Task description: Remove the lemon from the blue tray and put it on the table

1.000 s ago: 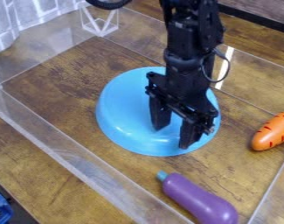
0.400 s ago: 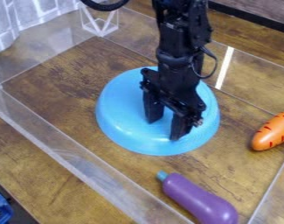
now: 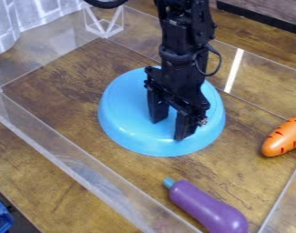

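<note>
While the arm blocks the middle of the dish, here's what reads:

Lemon: not visible anywhere; the gripper (image 3: 173,123) and arm cover the centre of the blue tray (image 3: 126,114), so I can't tell if it sits under there.
Jaws: two dark fingers pointing down with a narrow gap between them; whether anything is between them, can't tell (tips are dark against the tray and blurry).
Gripper position: over the tray's middle-right, tips at or just above its surface; contact unclear.
Cut off: carrot (image 3: 284,136) clipped by the right edge; eggplant (image 3: 208,207) runs to the bottom edge; arm's upper part leaves the top of frame.
Counts: 1 tray, 1 carrot, 1 eggplant, 1 arm.
Layout: tray central on the table (image 3: 65,91); carrot right of it, apart; eggplant in front, apart.
Walls: clear acrylic panel (image 3: 65,159) along the near-left side, hard to trace.
</note>
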`<act>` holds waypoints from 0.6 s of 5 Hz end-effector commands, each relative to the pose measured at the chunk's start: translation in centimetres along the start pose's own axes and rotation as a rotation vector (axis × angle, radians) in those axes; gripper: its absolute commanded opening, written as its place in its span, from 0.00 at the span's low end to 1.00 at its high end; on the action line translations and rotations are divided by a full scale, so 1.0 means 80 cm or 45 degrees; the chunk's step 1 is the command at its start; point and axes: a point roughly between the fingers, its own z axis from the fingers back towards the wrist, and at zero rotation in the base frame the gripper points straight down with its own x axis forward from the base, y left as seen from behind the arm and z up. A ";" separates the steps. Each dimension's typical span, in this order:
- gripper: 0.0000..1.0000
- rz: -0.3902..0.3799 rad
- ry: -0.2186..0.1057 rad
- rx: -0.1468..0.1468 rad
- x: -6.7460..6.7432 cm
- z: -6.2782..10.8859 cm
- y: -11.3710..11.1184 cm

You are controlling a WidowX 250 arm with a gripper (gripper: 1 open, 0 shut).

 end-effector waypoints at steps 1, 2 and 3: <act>1.00 0.036 -0.024 0.001 -0.001 -0.002 0.015; 1.00 0.034 -0.028 -0.013 -0.001 -0.004 0.011; 1.00 0.031 -0.032 -0.026 -0.001 -0.007 0.008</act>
